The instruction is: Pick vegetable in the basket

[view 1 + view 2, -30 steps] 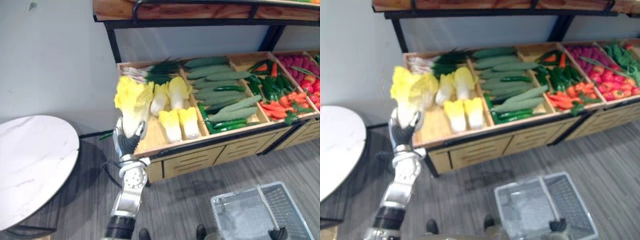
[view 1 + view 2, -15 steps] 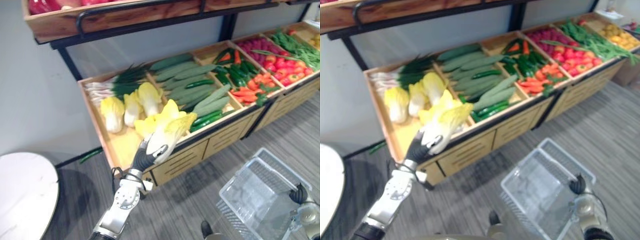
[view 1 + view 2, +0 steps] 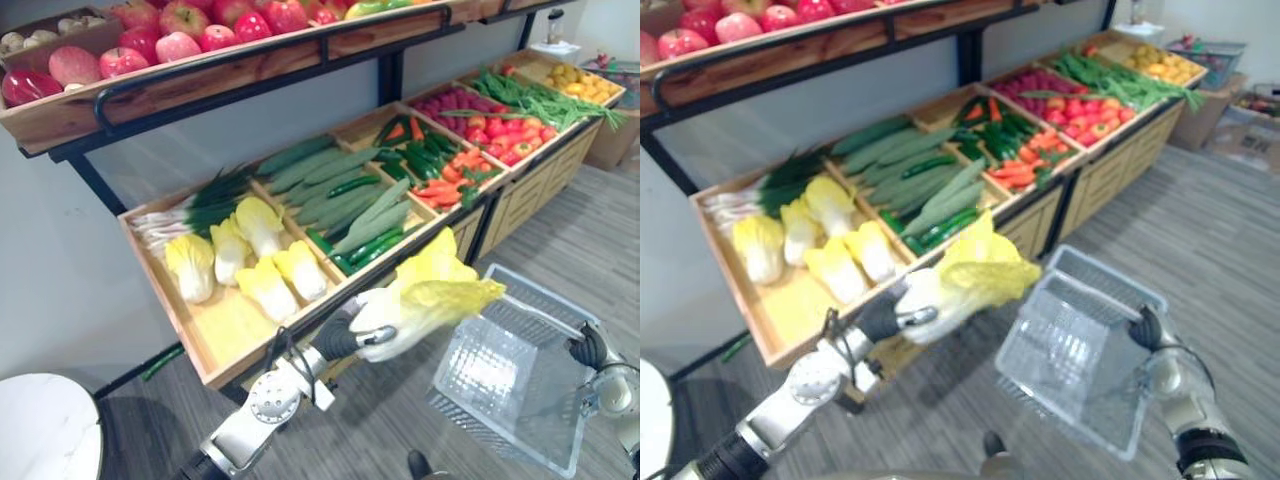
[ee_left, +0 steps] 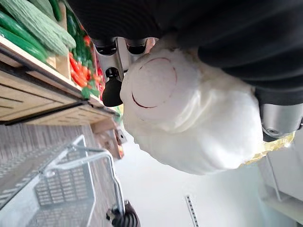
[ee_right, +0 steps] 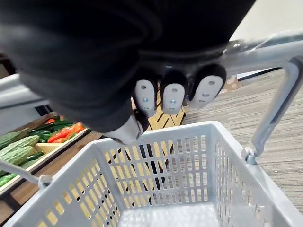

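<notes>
The cabbage (image 3: 425,298) is held up in the air, out in front of the wooden produce stand (image 3: 300,330) and not in the basket yet. Its white stem end is wrapped by the curled fingers and thumb of the left hand (image 3: 345,338), as can be seen close up in the left wrist view. The yellow leafy end is pointed toward the basket (image 3: 505,380), with the leaf tips seen right at the basket's near edge. How high above the rim they sit can't really be told.

The basket itself is a pale grey mesh one, tilted and empty. It's carried by its handle (image 5: 279,101), which is gripped by the right hand (image 3: 1148,328), fingers (image 5: 173,97) folded over the bar.

Behind all that, more cabbages (image 3: 240,260) are laid in the stand's left crate, with green onions (image 3: 195,208) at the back of it. Cucumbers (image 3: 330,175) are piled in the next crate, then peppers and carrots (image 3: 440,170). Apples (image 3: 190,22) are lined up on the upper shelf. A round white table (image 3: 40,430) is tucked in by the wall.
</notes>
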Motion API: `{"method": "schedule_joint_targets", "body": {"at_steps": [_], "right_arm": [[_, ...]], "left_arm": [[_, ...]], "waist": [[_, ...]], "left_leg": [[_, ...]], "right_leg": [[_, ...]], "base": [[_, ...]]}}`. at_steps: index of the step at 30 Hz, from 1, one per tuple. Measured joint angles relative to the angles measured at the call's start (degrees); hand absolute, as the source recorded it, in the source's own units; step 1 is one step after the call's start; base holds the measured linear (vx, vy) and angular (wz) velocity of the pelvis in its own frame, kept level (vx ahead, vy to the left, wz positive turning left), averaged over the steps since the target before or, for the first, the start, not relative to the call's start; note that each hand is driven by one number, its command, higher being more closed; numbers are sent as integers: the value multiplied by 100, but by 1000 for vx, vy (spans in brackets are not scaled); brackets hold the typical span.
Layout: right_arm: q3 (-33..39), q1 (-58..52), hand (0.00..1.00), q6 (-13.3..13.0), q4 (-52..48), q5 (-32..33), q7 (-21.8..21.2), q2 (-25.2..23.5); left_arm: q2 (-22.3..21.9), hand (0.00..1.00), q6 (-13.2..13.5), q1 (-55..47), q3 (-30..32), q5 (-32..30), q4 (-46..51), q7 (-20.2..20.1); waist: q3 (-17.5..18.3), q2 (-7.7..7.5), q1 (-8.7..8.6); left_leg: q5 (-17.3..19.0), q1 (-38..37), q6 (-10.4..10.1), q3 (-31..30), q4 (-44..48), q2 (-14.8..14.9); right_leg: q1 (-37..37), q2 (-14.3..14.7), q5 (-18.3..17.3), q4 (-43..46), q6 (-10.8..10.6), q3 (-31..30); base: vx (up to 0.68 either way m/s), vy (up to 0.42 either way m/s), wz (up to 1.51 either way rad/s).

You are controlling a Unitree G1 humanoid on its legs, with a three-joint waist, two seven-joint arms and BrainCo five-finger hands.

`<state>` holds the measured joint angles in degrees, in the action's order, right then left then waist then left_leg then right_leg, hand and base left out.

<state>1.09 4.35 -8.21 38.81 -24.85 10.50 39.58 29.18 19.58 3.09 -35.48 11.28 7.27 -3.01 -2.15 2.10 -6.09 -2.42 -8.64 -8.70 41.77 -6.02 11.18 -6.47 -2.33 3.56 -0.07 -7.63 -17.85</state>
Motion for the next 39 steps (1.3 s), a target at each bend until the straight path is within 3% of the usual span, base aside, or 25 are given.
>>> {"method": "schedule_joint_targets", "body": {"at_steps": [8, 15, 18, 24, 27, 39], "right_arm": [[-296, 7, 100, 5, -368, -5, -17, -13], [-696, 329, 100, -2, -669, -4, -124, -112], [-862, 570, 100, -3, -677, 2, -150, -272], [-1118, 815, 100, -7, -680, -1, -226, -353], [-1169, 981, 100, -10, -679, 3, -232, -411], [-1194, 1095, 100, -15, -637, 3, -367, -412]], "left_arm": [[6, 100, 0, 537, -999, -55, -109, -175], [-475, 100, -19, 1015, -1573, -600, -1233, -152], [-851, 100, -41, 1279, -1687, -1108, -1897, -98], [-1354, 100, -144, 1564, -1743, -1731, -2907, 30], [-1484, 100, -156, 1700, -1730, -2106, -3443, 49], [-2021, 100, -404, 2063, -891, -3074, -4787, 567]], "waist": [[52, -70, -3], [96, -63, -139], [95, -71, -188], [88, -82, -209], [81, -92, -328], [42, -138, -468]], "left_leg": [[72, -70, -58, 41, 1, -14], [81, -97, -39, 52, 1, -50], [81, -121, -38, 50, 1, -56], [82, -139, -36, 49, 1, -82], [82, -138, -34, 42, 0, -106], [94, -51, -19, -54, 1, -210]], "right_leg": [[73, -37, 47, -70, 2, 24], [89, -60, 74, -68, 40, 14], [89, -51, 74, -65, 40, -21], [72, -42, 70, -62, 38, -90], [64, -54, 63, -65, 28, -112], [-31, -111, 81, -78, 19, -137]], "base": [[28, 2, -1], [11, 2, 0], [-10, -21, -5], [-21, -20, -5], [-10, -7, -1], [-1, -1, 0]]}}
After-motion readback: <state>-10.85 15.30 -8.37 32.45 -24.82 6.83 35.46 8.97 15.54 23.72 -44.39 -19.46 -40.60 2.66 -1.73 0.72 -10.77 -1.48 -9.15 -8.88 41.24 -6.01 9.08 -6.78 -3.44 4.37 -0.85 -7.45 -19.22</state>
